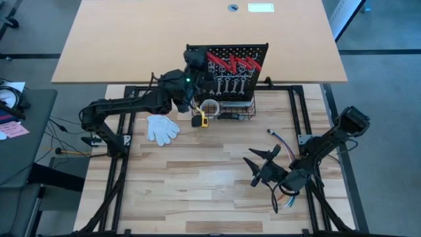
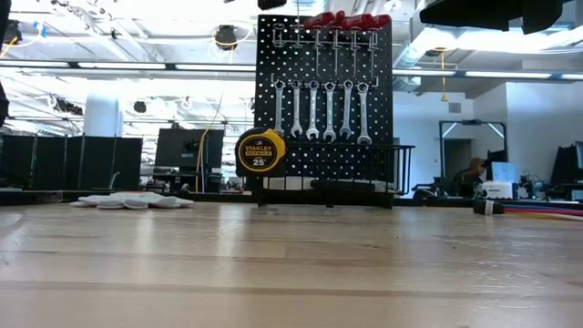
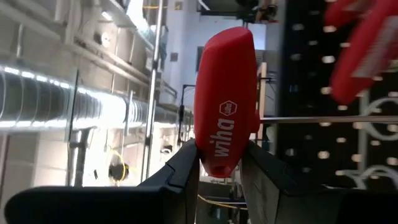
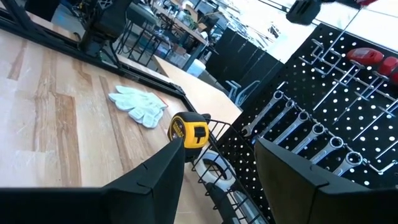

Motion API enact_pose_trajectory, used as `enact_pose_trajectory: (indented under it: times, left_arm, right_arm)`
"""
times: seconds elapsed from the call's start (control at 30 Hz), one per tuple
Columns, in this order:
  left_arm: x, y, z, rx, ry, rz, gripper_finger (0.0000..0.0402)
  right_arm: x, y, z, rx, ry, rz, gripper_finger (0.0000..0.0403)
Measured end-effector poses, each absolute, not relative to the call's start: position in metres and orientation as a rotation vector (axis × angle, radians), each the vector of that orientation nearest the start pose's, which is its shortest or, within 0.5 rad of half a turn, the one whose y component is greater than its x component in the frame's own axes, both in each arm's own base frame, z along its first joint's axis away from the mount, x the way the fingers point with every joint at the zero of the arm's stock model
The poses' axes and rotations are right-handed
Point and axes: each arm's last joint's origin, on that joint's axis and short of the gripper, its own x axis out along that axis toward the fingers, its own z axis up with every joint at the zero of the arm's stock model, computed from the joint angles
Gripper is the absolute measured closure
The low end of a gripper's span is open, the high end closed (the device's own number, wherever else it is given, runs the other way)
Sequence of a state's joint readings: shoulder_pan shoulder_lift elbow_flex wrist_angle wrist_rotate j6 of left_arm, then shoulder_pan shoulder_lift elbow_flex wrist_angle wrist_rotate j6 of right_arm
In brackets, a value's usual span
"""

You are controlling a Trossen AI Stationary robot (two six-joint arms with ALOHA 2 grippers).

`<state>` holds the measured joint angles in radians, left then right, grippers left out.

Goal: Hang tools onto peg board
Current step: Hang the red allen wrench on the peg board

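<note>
The black peg board [image 1: 258, 51] stands upright at the table's far middle. Several silver wrenches [image 2: 319, 109] and red-handled tools [image 2: 348, 20] hang on it. My left gripper [image 1: 194, 60] is up at the board's top left corner, shut on another red-handled tool [image 3: 225, 93] marked "wiha". A thin metal shaft [image 3: 323, 118] sticks out sideways from this tool's handle. Whether the tool touches a hook I cannot tell. My right gripper [image 1: 260, 164] hovers open at the table's near right with nothing between its fingers [image 4: 155, 177]. My left gripper pinches one end of the red handle [image 3: 219, 163] between its two fingers. The rest of the handle sticks out past the fingertips. The fingers come about level from the table's left toward the board. The tool is held high, clear of the table.
A black wire basket [image 1: 238, 113] sits at the board's base. Next to it is a yellow tape measure [image 2: 260, 150], and in it is a white roll [image 1: 209, 106]. A white glove [image 1: 162, 128] lies left of them. A bundle of coloured wires [image 1: 279, 139] lies near my right arm.
</note>
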<state>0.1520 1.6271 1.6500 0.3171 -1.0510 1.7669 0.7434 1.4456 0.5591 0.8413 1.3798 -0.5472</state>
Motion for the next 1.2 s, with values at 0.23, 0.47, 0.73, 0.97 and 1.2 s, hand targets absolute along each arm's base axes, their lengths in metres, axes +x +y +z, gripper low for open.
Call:
enact_pose_trajectory:
  times: [0.23, 0.47, 0.73, 0.97, 1.2]
  left_arm:
    - [0.338, 0.074, 0.481, 1.314, 0.711, 1.156, 0.0317]
    - [0.338, 0.087, 0.479, 1.287, 0.72, 1.182, 0.0317]
    - [0.34, 0.101, 0.466, 1.297, 0.729, 1.162, 0.0317]
    - [0.343, 0.104, 0.454, 1.302, 0.769, 1.131, 0.0317]
    - [0.344, 0.106, 0.448, 1.275, 0.784, 1.099, 0.0311]
  right_arm:
    - [0.212, 0.157, 0.209, -0.563, 0.192, -0.594, 0.02]
    - [0.212, 0.157, 0.209, -0.563, 0.193, -0.593, 0.02]
    - [0.212, 0.157, 0.209, -0.563, 0.193, -0.593, 0.02]
    - [0.212, 0.157, 0.209, -0.561, 0.192, -0.592, 0.02]
    - [0.212, 0.157, 0.209, -0.561, 0.192, -0.592, 0.02]
